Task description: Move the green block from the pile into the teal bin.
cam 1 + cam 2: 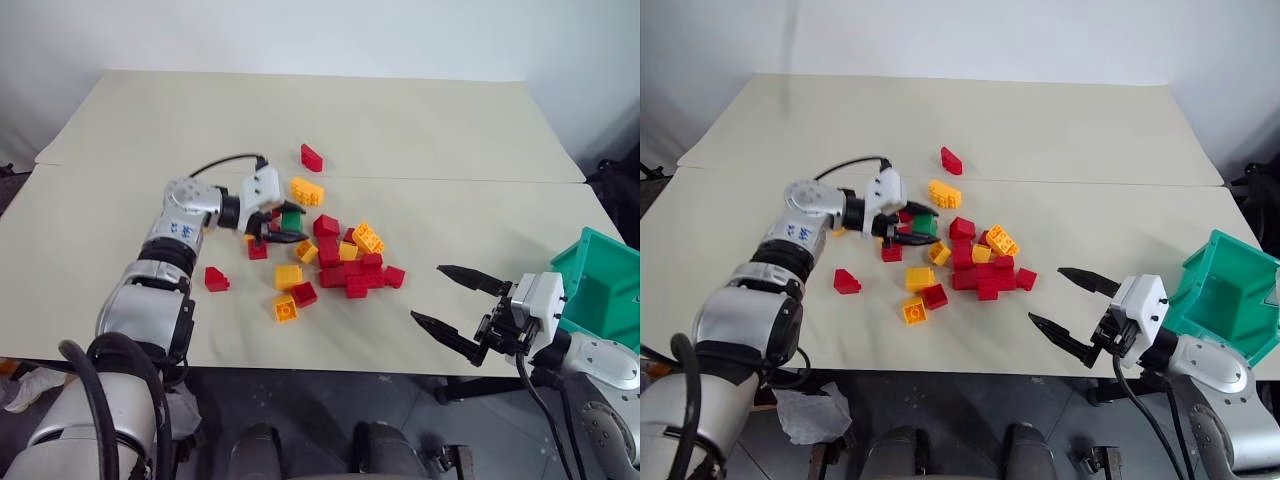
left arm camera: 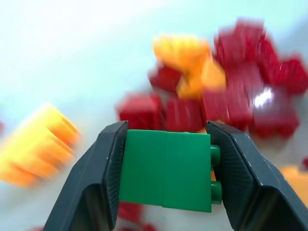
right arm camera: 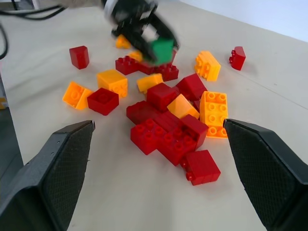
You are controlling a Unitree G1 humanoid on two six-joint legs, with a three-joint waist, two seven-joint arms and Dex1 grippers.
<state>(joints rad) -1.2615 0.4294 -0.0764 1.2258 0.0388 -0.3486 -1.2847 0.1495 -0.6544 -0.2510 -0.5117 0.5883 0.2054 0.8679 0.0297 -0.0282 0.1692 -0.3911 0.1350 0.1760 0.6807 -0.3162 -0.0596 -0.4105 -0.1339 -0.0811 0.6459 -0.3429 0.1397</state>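
Table: While your 2 arms are reaching in from the near edge, the pale table (image 1: 420,120) is carrying everything, with a seam running across its middle.
Teal bin: the teal bin (image 1: 608,285) is sitting at the table's right edge, well apart from the bricks and just behind your right arm.
Pile: the pile (image 1: 340,260) of red and yellow-orange bricks is lying loose near the table's centre; 1 red brick (image 1: 312,157) is lying apart on the far side and another (image 1: 216,279) on the left.
Right gripper: your right gripper (image 1: 457,306) is hovering at the near edge beside the bin, its 2 fingers spreading wide and gripping nothing.
Left gripper: your left gripper (image 2: 166,168) is hanging over the pile's left side, its 2 fingers pressing on opposite faces of the block.
Green block: the green block (image 2: 166,169) is sitting clamped between those fingers, clear of the bricks below it.
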